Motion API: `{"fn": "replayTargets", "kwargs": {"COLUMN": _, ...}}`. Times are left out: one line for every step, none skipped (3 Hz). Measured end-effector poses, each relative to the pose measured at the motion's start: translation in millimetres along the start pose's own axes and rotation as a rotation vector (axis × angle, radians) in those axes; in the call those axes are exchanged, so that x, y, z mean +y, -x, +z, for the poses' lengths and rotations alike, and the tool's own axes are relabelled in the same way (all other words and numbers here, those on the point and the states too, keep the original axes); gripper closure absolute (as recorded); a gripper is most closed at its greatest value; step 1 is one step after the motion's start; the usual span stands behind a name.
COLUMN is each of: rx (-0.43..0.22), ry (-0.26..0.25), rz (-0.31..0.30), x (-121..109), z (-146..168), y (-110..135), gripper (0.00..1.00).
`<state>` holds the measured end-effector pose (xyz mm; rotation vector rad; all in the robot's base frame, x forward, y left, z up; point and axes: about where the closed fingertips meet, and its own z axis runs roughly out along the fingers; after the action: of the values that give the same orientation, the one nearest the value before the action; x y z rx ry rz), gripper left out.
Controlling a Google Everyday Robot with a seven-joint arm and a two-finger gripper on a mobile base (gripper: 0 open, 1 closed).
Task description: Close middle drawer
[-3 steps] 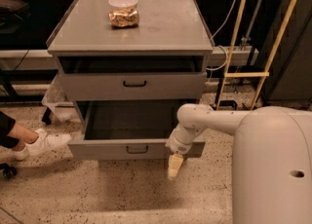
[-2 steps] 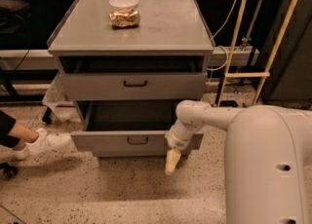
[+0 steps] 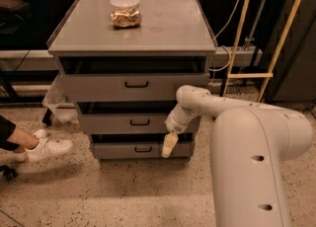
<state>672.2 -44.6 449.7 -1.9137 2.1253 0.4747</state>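
Note:
The grey metal cabinet [image 3: 132,33] has three drawers. The middle drawer [image 3: 108,123] has a flat grey front with a small dark handle [image 3: 139,122]. It sits almost fully in, its front nearly level with the bottom drawer [image 3: 118,149] below it. My gripper [image 3: 169,145] points down at the right end of the middle drawer's front, its cream tips hanging over the bottom drawer's front. Its fingers are apart and hold nothing. My white arm [image 3: 207,103] reaches in from the right.
The top drawer [image 3: 133,85] stands slightly out, with a dark gap above it. A clear snack cup [image 3: 125,11] sits on the cabinet top. A person's leg and white shoe [image 3: 48,148] are on the floor at left. Cables and yellow poles [image 3: 281,28] stand at right.
The middle drawer has slid from wide open to almost shut. My gripper has moved in toward the cabinet with the drawer front. The view has stayed the same.

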Motion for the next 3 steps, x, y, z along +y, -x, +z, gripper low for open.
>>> {"fn": "replayTargets", "kwargs": {"rx": 0.0, "ry": 0.0, "rz": 0.0, "x": 0.0, "z": 0.0, "y": 0.0, "gripper": 0.0}}
{"fn": "replayTargets", "kwargs": {"rx": 0.015, "ry": 0.004, "rz": -0.006, "x": 10.9, "z": -8.1, "y": -1.0, "gripper": 0.0}}
{"fn": "replayTargets", "kwargs": {"rx": 0.042, "ry": -0.087, "rz": 0.063, "x": 27.0, "z": -56.4, "y": -19.5, "gripper": 0.0}}
